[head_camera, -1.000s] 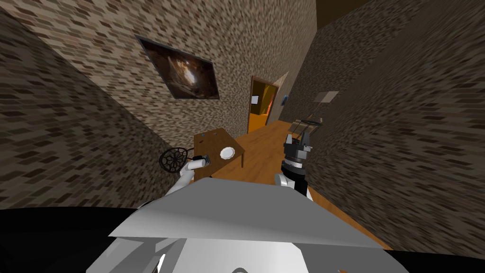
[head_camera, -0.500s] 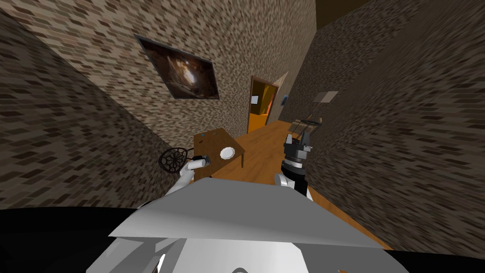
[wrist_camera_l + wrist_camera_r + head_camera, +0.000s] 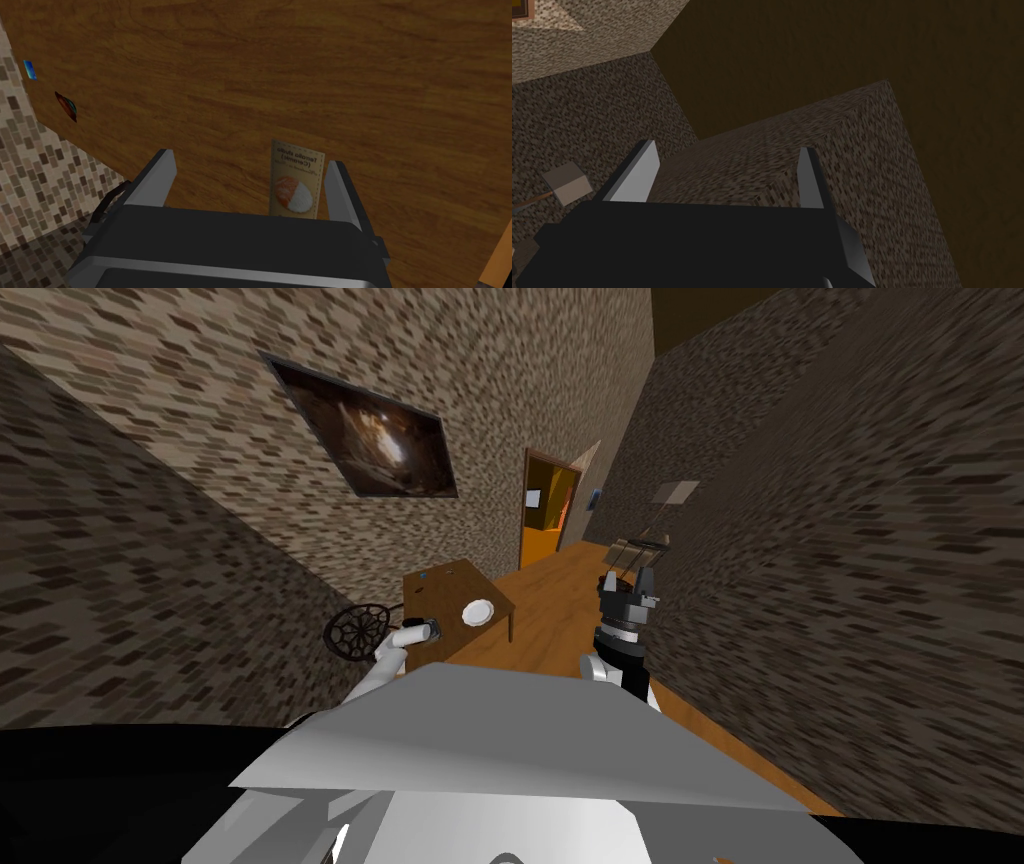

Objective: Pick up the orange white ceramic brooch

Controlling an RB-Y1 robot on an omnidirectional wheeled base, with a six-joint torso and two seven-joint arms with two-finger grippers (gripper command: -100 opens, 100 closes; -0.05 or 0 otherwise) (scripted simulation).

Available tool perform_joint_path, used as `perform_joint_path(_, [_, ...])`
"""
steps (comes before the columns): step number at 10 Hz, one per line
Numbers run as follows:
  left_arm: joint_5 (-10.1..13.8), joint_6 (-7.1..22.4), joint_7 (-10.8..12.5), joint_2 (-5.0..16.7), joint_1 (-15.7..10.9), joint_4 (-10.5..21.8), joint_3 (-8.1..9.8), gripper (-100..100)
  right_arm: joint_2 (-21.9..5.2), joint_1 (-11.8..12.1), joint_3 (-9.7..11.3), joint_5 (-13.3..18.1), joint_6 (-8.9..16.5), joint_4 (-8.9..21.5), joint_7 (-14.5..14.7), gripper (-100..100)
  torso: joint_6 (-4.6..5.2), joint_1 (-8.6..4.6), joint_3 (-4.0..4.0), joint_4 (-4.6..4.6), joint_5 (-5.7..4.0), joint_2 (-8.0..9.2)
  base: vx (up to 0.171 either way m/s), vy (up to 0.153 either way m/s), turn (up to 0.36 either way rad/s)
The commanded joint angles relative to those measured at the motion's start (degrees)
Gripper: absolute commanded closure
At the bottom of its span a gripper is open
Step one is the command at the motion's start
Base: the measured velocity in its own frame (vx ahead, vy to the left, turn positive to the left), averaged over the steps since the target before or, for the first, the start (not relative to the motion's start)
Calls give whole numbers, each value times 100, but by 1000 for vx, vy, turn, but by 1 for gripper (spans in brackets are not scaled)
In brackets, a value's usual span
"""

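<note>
Orange-and-white brooch (image 3: 294, 194), mounted on a tan printed card (image 3: 296, 162), lies flat on a wooden table (image 3: 300, 75). The left gripper (image 3: 251, 159) hangs over the tabletop with its fingers spread apart. The card sits between them, close beside one finger. A white plate (image 3: 478, 611) rests on the same table, near that gripper. The right gripper (image 3: 627, 580) is raised well away from the table, fingers also apart.

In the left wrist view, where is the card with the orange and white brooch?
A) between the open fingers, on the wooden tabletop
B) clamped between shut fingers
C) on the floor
A: the brooch card lies on the wooden tabletop between the left gripper's open fingers, nearer one of them.
</note>
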Motion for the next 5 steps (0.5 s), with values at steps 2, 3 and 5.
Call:
perform_joint_path(2, [76, 257, 81, 57, 3, 151, 70, -100, 0, 0, 0, 0, 0, 0, 0, 0, 0, 0, 0, 0, 1, 0, 5, 14, -81])
perform_joint_path(3, [132, 417, 128, 101, 1, 247, 115, -100, 0, 0, 0, 0, 0, 0, 0, 0, -2, -6, 1, 0, -1, 3, 10, 26, -142])
perform_joint_path(5, [208, 638, 193, 161, -1, 385, 177, -100, 0, 0, 0, 0, 0, 0, 0, 0, -1, -1, 0, 0, 1, 1, 7, 24, -134])
